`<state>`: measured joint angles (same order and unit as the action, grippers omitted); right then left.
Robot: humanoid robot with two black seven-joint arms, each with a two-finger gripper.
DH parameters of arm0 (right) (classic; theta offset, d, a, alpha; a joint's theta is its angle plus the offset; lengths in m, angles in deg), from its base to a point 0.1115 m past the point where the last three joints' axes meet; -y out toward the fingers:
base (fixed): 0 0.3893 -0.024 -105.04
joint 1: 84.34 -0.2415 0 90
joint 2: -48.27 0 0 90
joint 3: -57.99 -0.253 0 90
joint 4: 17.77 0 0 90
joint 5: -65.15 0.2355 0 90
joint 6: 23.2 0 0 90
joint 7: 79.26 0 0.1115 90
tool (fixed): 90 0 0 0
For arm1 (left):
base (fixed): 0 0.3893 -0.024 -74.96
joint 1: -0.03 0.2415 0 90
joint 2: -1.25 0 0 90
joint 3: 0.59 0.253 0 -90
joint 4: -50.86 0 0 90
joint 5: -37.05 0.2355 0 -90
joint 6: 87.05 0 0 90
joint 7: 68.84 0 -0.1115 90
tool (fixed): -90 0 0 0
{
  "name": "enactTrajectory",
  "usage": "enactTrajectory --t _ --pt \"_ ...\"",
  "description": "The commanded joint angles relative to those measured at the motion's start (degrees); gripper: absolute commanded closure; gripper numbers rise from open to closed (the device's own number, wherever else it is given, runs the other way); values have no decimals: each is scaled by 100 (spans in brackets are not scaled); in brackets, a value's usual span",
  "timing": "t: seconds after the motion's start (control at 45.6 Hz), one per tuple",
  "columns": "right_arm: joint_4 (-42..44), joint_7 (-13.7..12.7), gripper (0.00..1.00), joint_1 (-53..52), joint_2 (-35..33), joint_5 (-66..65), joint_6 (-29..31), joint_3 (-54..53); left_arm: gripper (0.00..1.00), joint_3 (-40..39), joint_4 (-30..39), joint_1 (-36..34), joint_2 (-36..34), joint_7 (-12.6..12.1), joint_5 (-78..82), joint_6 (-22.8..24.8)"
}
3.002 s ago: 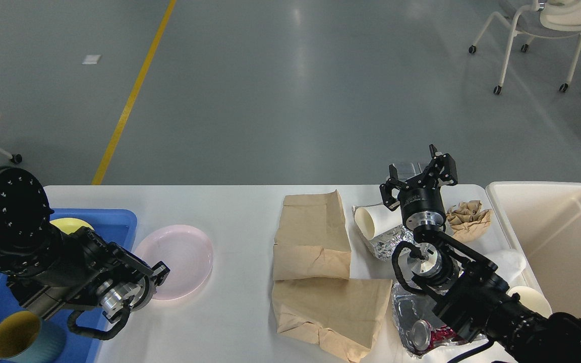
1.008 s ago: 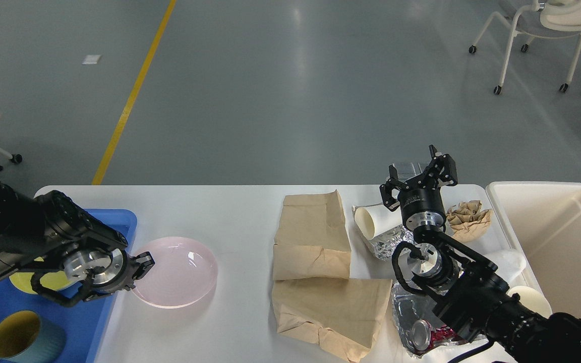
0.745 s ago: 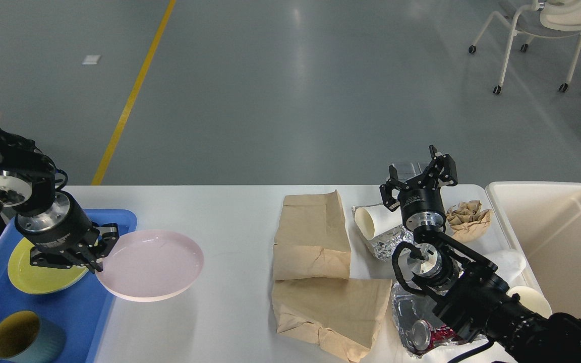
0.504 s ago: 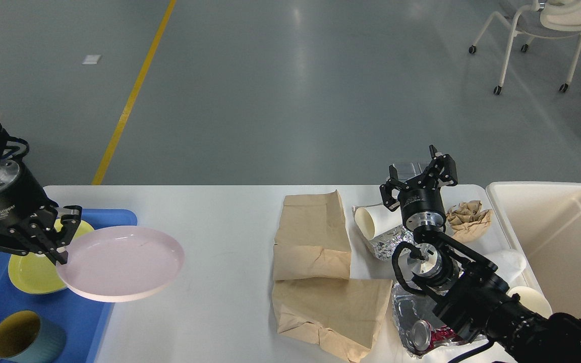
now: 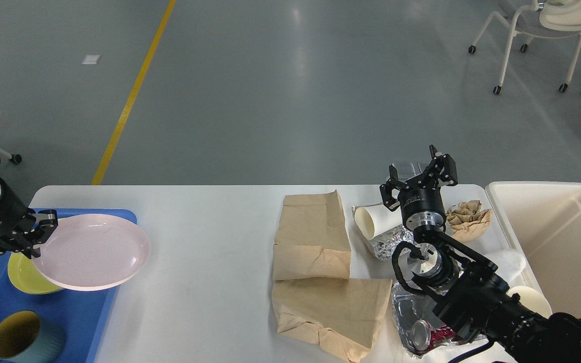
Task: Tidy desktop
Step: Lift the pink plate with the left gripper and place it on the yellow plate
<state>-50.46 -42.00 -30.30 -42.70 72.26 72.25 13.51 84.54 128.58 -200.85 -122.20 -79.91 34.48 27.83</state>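
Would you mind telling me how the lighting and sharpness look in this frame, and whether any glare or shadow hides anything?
Head view: even overhead light, with soft streaks of glare on the grey floor only. Head view: the pink plate in the left gripper is sharp, without motion blur. Head view: the crumpled foil glints but stays readable. Head view: shadows on the desktop are faint, and the right gripper is crisp.

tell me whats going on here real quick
The left gripper holds a pink plate by its rim, above the blue tray and a yellow plate. The right gripper hangs open over the far side of the desktop, above paper bags, foil and cups.
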Motion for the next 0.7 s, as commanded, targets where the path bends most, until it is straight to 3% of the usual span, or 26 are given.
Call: enactTrajectory --t 0.0,0.153,0.351,0.679 --pt "0 0 0 1 0 1 -1 0 100 -66 -2 593 -57 78 -24 -1264" --pt "0 0 0 1 0 1 -1 0 100 -189 -55 1155 -118 447 -138 -1968" --pt "0 0 0 1 0 -7 -1 0 100 -892 -493 2166 -540 492 -455 -3155" --pt "0 0 0 1 0 1 -1 0 100 -1745 -1548 3458 -742 465 -1087 -3639"
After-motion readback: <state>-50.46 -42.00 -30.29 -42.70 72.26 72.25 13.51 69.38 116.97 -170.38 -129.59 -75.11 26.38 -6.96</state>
